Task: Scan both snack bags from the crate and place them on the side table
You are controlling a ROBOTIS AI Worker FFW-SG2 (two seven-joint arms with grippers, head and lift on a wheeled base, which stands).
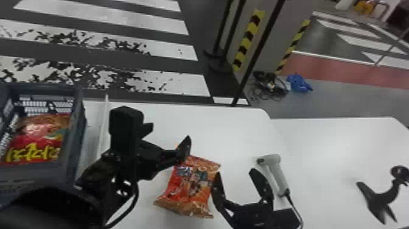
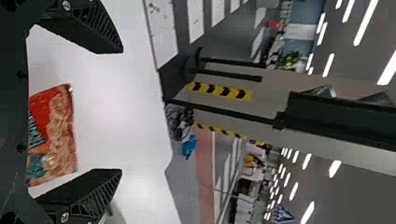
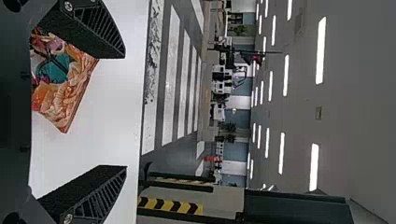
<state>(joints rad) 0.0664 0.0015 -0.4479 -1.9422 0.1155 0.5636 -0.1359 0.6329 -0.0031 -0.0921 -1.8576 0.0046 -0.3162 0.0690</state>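
Because the red snack bag (image 1: 36, 140) is contained in the crate (image 1: 78, 131), well left of the orange snack bag (image 1: 194, 185), its transfer is judged unfinished. Beside the orange bag's left edge, the left gripper (image 2: 122, 111) is seen with fingers spread. The orange bag is laid ungripped on the white table (image 1: 231, 131); whether it has been scanned cannot be told. Just right of it, its path to the scanner (image 1: 275, 170) is partly blocked by the right gripper (image 1: 235, 172), fingers parted; farther right, a black stand (image 1: 375, 199) is seen.

Grey pillar (image 1: 281, 33) bears black-and-yellow tape (image 1: 248, 38); tangled cables (image 1: 269, 86) lie beside blue bundle (image 1: 299, 82); white stripes (image 1: 106, 19) mark dark floor (image 1: 91, 53).
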